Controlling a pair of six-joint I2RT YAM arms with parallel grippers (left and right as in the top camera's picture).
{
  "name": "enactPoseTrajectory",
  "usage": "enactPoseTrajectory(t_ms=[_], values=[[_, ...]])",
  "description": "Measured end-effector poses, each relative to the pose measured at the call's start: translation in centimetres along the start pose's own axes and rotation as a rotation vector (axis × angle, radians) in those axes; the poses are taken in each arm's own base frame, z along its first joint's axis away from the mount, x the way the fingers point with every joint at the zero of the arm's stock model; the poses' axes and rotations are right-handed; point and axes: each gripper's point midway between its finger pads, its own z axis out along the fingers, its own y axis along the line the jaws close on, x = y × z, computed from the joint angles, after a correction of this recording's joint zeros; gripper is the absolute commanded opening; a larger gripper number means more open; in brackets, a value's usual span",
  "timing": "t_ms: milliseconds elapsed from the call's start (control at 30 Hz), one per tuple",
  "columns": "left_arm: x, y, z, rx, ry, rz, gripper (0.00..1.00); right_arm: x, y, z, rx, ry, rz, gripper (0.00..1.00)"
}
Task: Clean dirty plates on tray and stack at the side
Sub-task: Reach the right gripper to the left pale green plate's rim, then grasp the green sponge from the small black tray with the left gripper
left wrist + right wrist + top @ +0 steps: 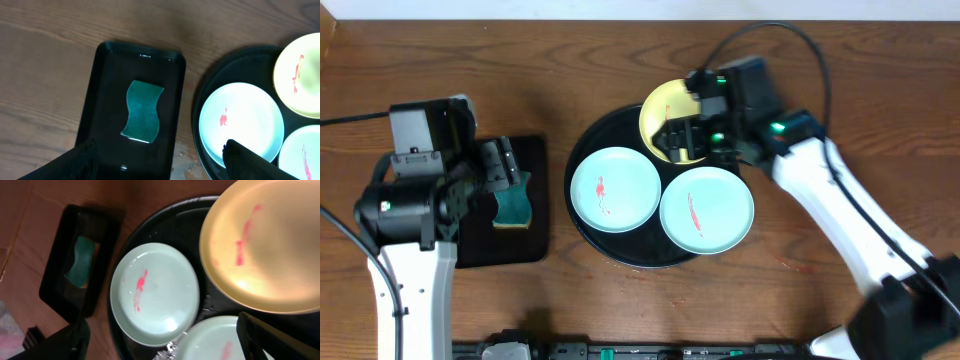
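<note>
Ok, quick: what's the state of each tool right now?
Left tool: open, holding nothing.
Right tool: open, holding nothing.

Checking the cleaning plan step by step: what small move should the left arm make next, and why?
Probably lower the left gripper onto the sponge and close on it. Its jaws stand open and empty above the rectangular tray, and the plates show red smears, so wiping needs the sponge first.

Three plates: one mint plate point(614, 188), a second mint plate point(707, 209), and one pale yellow plate point(655, 115). One large round black tray point(605, 132). One smaller rectangular black tray point(520, 245). One teal sponge point(512, 208).
</note>
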Motion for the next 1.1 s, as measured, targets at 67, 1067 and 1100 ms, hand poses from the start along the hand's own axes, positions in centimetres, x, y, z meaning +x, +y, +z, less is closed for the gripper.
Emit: enactPoseTrajectory(t_ms=[67, 1067, 1100], values=[[0.1, 0.1, 0.5, -0.007, 0.018, -0.014, 0.80, 0.9, -0.2, 1.7, 0.043, 0.088, 0.039, 0.81], [1.1, 2.8, 6.0, -0.092, 0.192, -0.098, 0.80, 6.7, -6.0, 13.7, 0.390, 0.400, 0.050, 0.11], [1.1, 2.9, 6.0, -0.092, 0.192, -0.099, 0.80, 6.8, -6.1, 13.9, 0.393, 0.402, 0.057, 0.08]])
